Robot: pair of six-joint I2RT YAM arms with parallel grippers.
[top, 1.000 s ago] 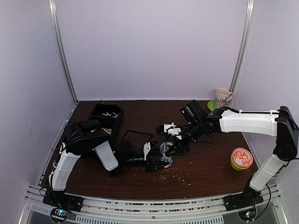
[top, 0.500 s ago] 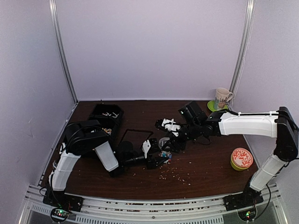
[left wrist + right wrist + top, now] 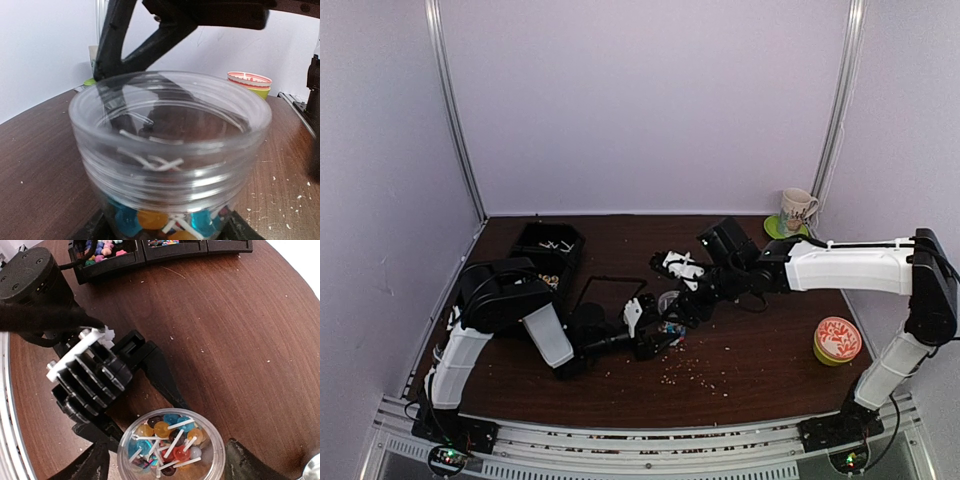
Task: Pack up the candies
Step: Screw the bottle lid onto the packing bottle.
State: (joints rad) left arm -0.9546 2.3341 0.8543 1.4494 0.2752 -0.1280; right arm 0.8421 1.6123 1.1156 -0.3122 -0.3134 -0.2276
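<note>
I think I am at the filling step: getting the candies (image 3: 167, 437), little round coloured sweets on white sticks, into the clear plastic jar (image 3: 170, 150).

My left end effector (image 3: 665, 337) is closed on the jar low down and holds it upright on the brown wooden table (image 3: 225, 330). My right end effector (image 3: 170, 462) hangs over the jar's mouth with its jaws wide apart, one on each side. It grips nothing that I can see.

The candies lie in a heap at the bottom of the jar. More of them sit in the black tray with little boxes (image 3: 115, 264) at the far left of the table.

Next, I think the right arm must go to the tray for another candy. It will need a soft, careful pinch, because the candies are tiny.

Some things I cannot see well. The jar fills the left wrist view, so my left fingers are only dark bits at the bottom corners. The right wrist view cuts off the jar's near side. I cannot tell if the right jaws touch the rim. I see no lid for the jar.
</note>
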